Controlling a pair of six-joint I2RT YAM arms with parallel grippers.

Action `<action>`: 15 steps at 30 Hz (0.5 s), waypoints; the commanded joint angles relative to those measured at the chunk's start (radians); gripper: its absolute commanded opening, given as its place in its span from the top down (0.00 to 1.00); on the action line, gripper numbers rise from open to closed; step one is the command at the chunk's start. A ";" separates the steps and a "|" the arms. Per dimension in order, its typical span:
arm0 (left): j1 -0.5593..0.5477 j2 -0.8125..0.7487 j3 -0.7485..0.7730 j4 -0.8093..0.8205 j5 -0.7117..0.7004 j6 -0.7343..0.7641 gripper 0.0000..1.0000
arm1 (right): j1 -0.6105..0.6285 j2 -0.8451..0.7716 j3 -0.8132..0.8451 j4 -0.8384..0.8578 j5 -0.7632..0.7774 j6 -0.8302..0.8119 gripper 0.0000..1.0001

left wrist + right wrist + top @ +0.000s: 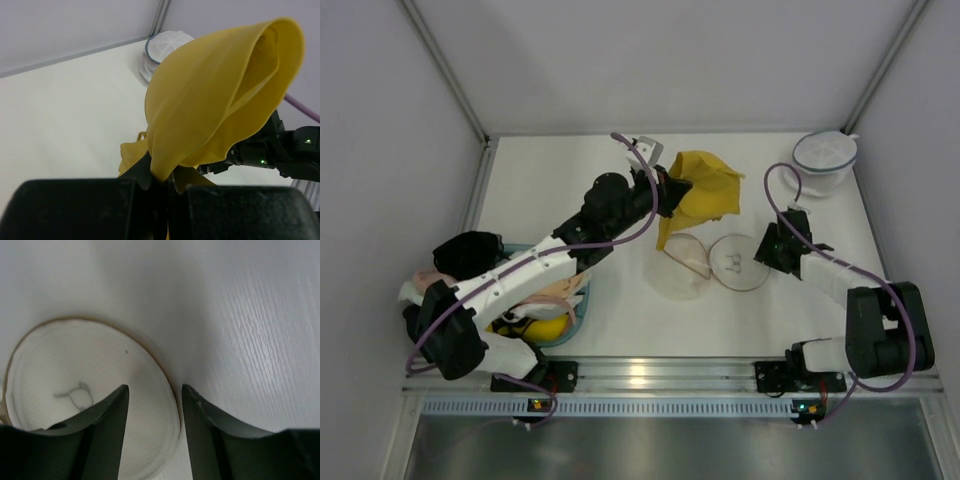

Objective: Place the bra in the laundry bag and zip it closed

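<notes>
- The mustard-yellow soft fabric bra [705,190] hangs off the tabletop [640,320], behind the bag, pinched in the left gripper [160,182], whose jaws are clamped tight on its lower edge.
- The round white mesh laundry bag with a tan zip rim [738,262] lies opened into two halves side by side, the bra outside it.
- The right gripper [152,390] has its jaws partly apart, one on each side of the lid's rim.
- A teal basket [583,303] at the near left holds peach and yellow garments.
- A blue-rimmed round mesh bag [825,160] sits in the far right corner, contents unclear.
</notes>
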 commanded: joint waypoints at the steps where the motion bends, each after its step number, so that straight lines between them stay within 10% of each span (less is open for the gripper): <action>1: 0.002 -0.036 -0.002 0.082 -0.010 0.015 1.00 | -0.006 0.061 0.017 0.067 -0.010 -0.004 0.54; 6: 0.002 -0.032 -0.001 0.081 0.030 0.018 1.00 | -0.006 0.089 0.037 0.037 -0.017 -0.028 1.00; 15: 0.002 -0.019 0.051 0.066 0.091 0.003 1.00 | -0.006 -0.271 0.144 -0.038 -0.135 -0.122 1.00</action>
